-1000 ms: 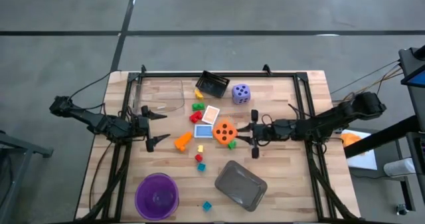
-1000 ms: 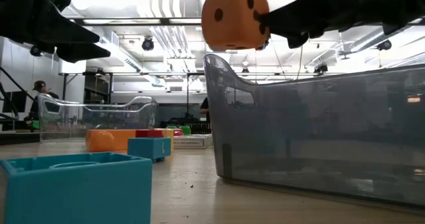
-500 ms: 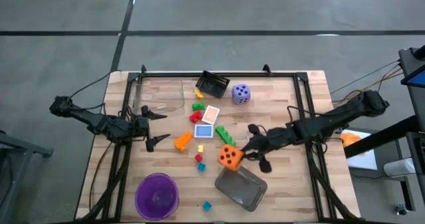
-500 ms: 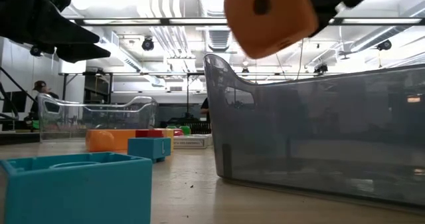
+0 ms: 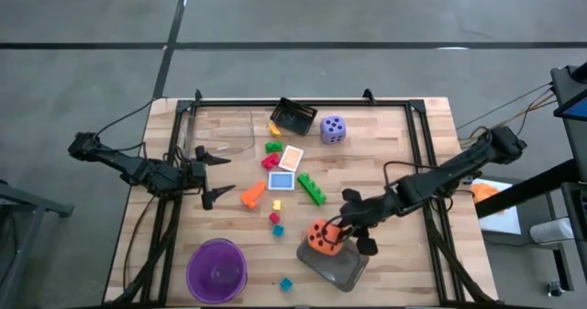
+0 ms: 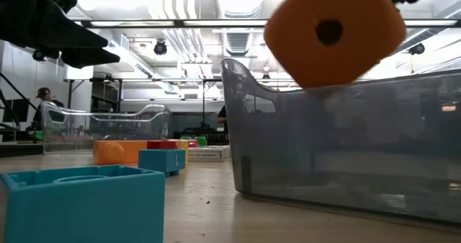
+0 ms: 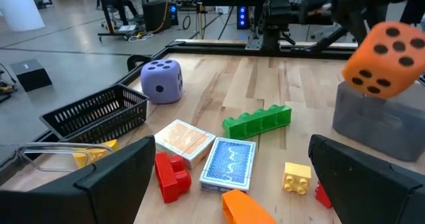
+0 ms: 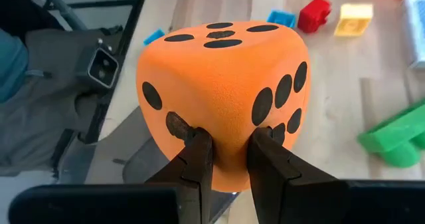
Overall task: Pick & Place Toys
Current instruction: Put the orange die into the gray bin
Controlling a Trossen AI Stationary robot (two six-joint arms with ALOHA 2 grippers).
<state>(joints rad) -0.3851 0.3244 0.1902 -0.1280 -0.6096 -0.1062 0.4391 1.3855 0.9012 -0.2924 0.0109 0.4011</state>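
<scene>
Two dark jointed arms, black cables trailing off table edges; jaws dark, narrow, tapered, matte

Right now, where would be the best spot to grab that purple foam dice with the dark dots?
Probably by two opposite flat sides of the purple foam dice, coming straight down from above. It sits flat on the wooden table with open space around it; only the black mesh basket lies nearby, so close the fingers across the other two faces.
</scene>
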